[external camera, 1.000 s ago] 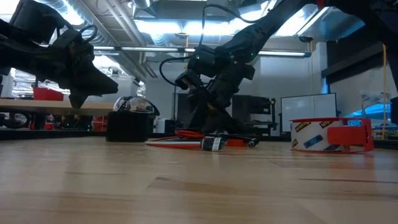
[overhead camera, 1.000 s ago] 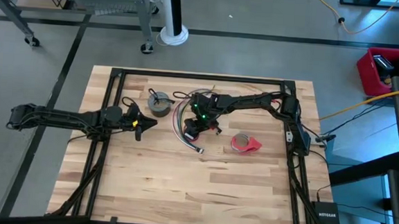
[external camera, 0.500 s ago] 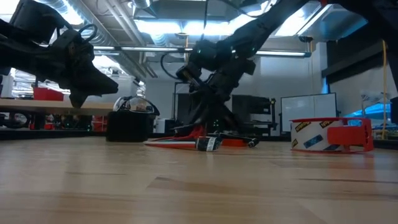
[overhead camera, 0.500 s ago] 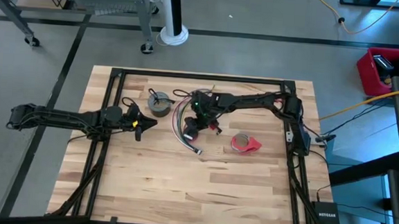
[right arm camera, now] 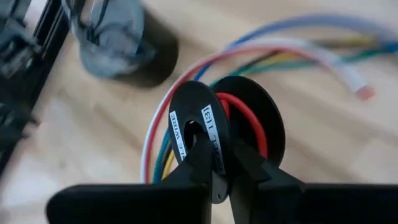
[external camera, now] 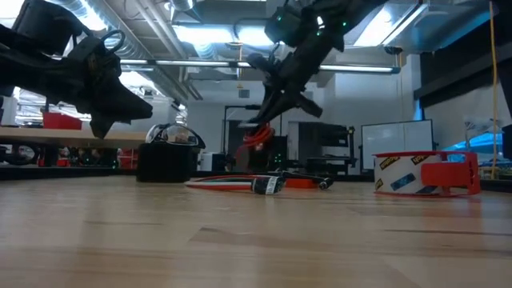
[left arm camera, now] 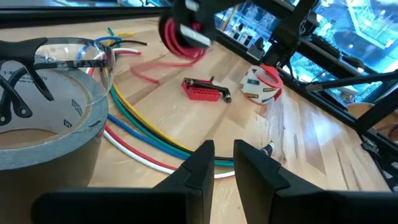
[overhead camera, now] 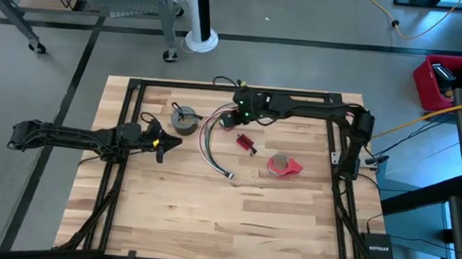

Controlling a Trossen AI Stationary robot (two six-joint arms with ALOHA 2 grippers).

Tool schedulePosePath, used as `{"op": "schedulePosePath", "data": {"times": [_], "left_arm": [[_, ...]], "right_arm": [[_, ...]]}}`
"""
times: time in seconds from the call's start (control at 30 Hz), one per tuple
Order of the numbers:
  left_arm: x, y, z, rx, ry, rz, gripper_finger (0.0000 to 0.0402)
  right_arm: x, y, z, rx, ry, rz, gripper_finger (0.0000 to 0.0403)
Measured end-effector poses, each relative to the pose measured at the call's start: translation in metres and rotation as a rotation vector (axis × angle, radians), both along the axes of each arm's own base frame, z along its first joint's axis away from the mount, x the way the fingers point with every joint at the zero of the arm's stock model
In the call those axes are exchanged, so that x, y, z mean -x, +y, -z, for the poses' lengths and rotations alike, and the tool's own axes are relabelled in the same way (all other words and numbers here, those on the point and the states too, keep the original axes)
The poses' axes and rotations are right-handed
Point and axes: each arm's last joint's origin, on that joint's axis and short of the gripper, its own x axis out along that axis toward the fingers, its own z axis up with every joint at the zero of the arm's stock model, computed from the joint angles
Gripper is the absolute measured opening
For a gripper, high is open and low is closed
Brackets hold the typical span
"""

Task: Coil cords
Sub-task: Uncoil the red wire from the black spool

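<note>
Lifting red spool (right arm camera: 214, 134) clear of table | right gripper (overhead camera: 230, 118) clamped on it, above wire bundle (overhead camera: 211, 144) lying mid-table | left gripper (overhead camera: 159, 144) idle, fingers nearly closed, empty | next: likely wind wire onto spool.

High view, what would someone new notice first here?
Probably the right gripper, raised near the table's far edge and shut on a small black spool of red wire. Under it a fan of coloured cords curves across the wood, between a grey tape roll and a red one.
</note>
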Motion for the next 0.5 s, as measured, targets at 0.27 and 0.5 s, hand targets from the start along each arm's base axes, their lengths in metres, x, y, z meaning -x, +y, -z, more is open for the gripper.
{"op": "schedulePosePath", "data": {"times": [0.27, 0.5], "left_arm": [[-0.003, 0.001, -0.013, 0.055, -0.158, -0.026, 0.0054], [-0.008, 0.003, -0.01, 0.0, -0.13, -0.081, 0.0054]], "right_arm": [[0.01, 0.002, -0.021, 0.103, -0.013, 0.0, 0.0025], [0.037, 0.021, -0.063, 0.147, -0.041, -0.054, 0.0024]]}}
